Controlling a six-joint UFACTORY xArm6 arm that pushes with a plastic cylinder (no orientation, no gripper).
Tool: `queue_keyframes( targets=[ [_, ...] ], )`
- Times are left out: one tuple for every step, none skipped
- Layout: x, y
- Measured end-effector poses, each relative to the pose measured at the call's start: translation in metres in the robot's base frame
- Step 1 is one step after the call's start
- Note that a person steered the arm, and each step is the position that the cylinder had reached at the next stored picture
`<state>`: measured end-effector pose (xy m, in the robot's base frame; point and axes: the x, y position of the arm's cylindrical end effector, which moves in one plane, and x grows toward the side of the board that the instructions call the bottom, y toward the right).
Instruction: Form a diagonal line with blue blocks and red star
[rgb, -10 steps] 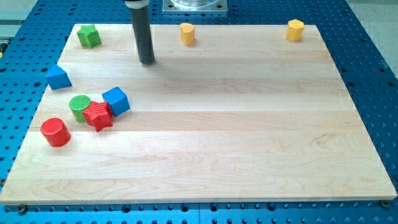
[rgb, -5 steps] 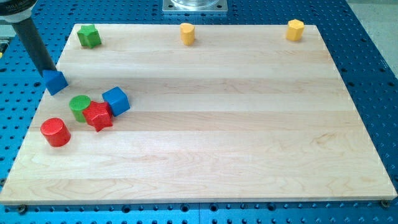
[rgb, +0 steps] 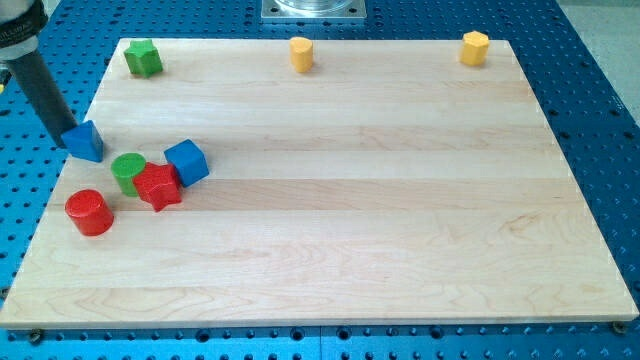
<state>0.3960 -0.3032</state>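
While the wooden board (rgb: 350, 200) is lying flat, my tip (rgb: 62, 131) is touching the blue triangular block (rgb: 85, 141) from ten o'clock. At that block's four o'clock, the blue cube (rgb: 187, 161) is touching the red star (rgb: 157, 186).

Robotics lab, blue perforated bench (rgb: 600, 150), wooden board (rgb: 380, 200), metal arm mount (rgb: 313, 10)

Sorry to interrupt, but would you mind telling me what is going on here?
My tip is against the view's left side of a blue wedge-like block at the left edge of the wooden board. The blue cube touches the red star, with a green cylinder and a red cylinder nearby. No diagonal line is formed yet.
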Motion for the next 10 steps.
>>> queue_keyframes(
  targets=[
    [-0.003,0.0],
    [-0.003,0.0],
    [-0.003,0.0],
    [-0.003,-0.002],
    [0.019,0.004],
    [0.028,0.024],
    [0.029,0.118],
    [0.043,0.204],
    [0.053,0.183],
    [0.038,0.158]
  ],
)
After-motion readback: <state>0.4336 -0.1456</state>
